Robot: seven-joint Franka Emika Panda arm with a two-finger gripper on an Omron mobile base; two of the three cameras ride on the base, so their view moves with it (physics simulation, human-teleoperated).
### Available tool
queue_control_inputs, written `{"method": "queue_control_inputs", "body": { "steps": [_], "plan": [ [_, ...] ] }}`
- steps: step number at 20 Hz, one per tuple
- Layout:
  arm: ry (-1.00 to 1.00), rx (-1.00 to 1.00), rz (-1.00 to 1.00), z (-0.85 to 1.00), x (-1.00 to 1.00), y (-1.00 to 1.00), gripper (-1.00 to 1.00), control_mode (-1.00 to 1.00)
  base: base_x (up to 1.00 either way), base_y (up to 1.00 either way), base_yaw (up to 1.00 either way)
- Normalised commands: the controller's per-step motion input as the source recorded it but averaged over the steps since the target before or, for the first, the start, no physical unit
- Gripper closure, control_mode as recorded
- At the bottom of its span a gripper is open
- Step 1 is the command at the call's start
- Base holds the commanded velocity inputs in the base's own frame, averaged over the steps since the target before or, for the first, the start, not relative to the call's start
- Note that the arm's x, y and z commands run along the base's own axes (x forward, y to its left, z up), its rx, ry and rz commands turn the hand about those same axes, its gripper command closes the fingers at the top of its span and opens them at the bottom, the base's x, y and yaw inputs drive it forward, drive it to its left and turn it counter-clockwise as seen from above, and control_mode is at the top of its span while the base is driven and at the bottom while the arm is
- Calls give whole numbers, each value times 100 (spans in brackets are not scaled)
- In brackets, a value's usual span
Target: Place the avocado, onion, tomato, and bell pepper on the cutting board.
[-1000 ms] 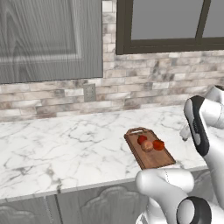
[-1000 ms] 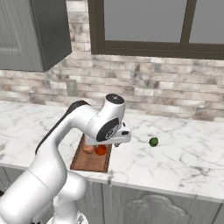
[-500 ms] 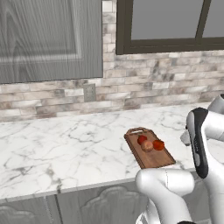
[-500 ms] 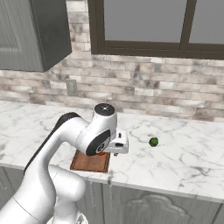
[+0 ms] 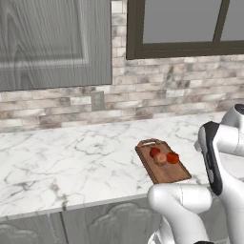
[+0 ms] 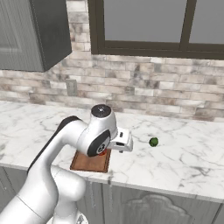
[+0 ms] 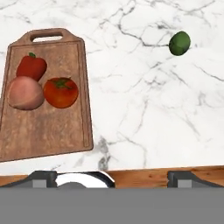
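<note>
A brown wooden cutting board (image 7: 48,131) lies flat on a white marble counter (image 7: 144,100), close to the counter's front edge, with its handle loop at the end towards the brick wall (image 5: 157,95); three of the four foods rest on it, grouped in the half nearer the handle; the deep red bell pepper (image 7: 31,67) sits closest to the handle; just beside it, and appearing to touch it, is the pale peach-pink onion (image 7: 25,92); the orange-red tomato (image 7: 61,92), dark spot on top, sits against the onion's side. In the left base view the same board (image 5: 164,169) carries the pepper (image 5: 154,152), onion (image 5: 160,158) and tomato (image 5: 173,157) in a tight cluster. The small dark green avocado (image 7: 180,43) is off the board, alone on bare marble, well apart from the board; the right base view shows it (image 6: 153,141) on the counter to the right of the gripper. The gripper (image 7: 112,177) hangs above the counter's front edge, looking down at board and avocado; its two dark fingertips (image 7: 43,177) stand wide apart with nothing between them. Behind the counter the brick wall holds a pale outlet plate (image 5: 97,100); above are a grey cabinet (image 5: 52,43) and a dark-framed window (image 5: 181,26).
</note>
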Motion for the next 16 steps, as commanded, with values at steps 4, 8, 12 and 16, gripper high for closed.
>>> {"method": "queue_control_inputs", "body": {
  "steps": [4, 8, 12, 16],
  "plan": [
    [-1, -1, 0, 15, 47, -19, -100, -100, 0, 0, 0],
    [0, 0, 0, 10, 41, -34, -100, -100, 0, 0, 0],
    [0, 0, 0, 5, 43, -35, -100, -100, 0, 0, 0],
    [0, 0, 0, 9, 37, -32, -100, -100, 0, 0, 0]
  ]
}}
